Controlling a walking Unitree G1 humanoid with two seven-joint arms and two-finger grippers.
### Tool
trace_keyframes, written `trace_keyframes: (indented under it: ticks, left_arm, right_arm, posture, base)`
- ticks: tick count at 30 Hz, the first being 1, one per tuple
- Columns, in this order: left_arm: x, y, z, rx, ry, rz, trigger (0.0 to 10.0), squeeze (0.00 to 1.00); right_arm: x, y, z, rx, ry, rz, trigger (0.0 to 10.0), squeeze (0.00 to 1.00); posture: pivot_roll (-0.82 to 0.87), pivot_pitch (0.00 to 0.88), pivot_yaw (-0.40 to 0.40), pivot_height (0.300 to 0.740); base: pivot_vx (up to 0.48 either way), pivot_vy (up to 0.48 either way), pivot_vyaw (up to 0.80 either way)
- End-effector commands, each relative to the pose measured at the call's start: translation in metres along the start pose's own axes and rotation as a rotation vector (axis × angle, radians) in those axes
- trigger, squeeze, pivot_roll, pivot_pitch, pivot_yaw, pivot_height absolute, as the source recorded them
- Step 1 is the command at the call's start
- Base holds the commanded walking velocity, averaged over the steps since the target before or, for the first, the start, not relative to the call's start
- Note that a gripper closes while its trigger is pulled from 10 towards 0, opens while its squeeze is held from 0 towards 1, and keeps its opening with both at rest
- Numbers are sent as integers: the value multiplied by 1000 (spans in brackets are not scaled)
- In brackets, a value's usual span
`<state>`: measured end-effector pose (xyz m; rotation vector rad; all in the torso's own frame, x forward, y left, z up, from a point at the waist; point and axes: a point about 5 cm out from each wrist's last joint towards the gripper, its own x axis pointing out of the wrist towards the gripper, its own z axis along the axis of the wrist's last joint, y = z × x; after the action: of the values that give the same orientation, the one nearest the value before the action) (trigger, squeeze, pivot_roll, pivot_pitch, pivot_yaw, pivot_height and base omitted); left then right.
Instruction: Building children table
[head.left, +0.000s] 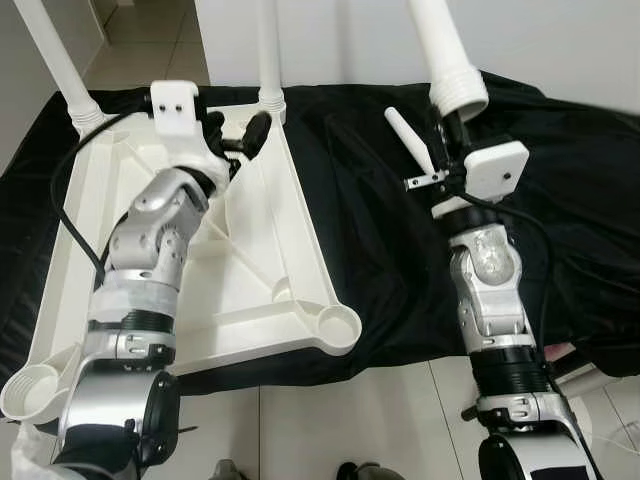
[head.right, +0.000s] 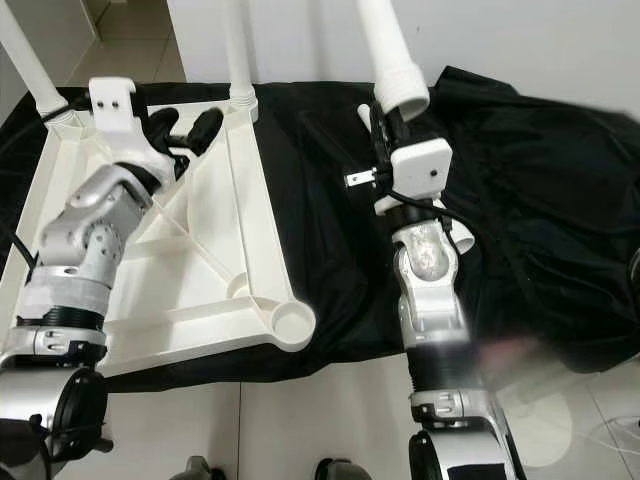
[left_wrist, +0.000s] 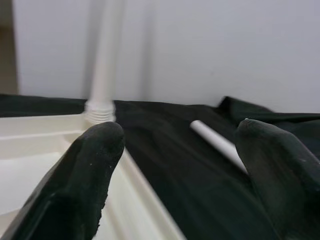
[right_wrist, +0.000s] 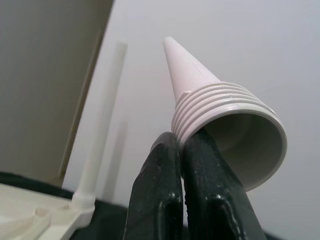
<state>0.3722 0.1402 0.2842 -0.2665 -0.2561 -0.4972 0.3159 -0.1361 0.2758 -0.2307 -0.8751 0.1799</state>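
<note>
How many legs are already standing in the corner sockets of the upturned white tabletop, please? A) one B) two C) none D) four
B: two white legs stand upright in the far corner sockets of the tabletop, both near sockets are open, and the right gripper holds a third leg by its threaded rim.

Tabletop (head.left: 240, 290) on cloth (head.left: 370, 220), left; two legs (head.left: 268, 50) standing at its far corners; loose leg (head.left: 412, 140) on cloth, right.
</note>
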Motion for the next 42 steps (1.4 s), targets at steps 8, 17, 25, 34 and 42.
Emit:
trace_keyframes:
  ticks: [8,17,25,34,42]
  left_arm:
    - [1,-12,29,-267,-10,-352,10000,0]
    - [-1,-5,45,-430,-45,-416,10000,0]
    - [-2,-2,59,-595,-79,-465,10000,1000]
    - [-3,-8,55,-606,-34,-511,10000,0]
    - [4,-9,44,-608,33,-470,10000,0]
  right_arm:
    - [6,21,27,-49,-132,140,10000,0]
    - [-2,28,23,-39,-105,200,10000,0]
    - [-25,42,5,-26,-2,284,10000,0]
    - [-37,58,-1,16,45,382,10000,0]
    - [-45,69,-1,27,53,463,10000,0]
  posture:
    - [-36,87,0,740]
    - [-40,86,1,740]
    - [-41,89,3,740]
    - [-44,92,6,740]
    - [-48,98,13,740]
  base:
    - [0,0,0]
    - [0,0,0]
    - [0,0,0]
    - [0,0,0]
    - [0,0,0]
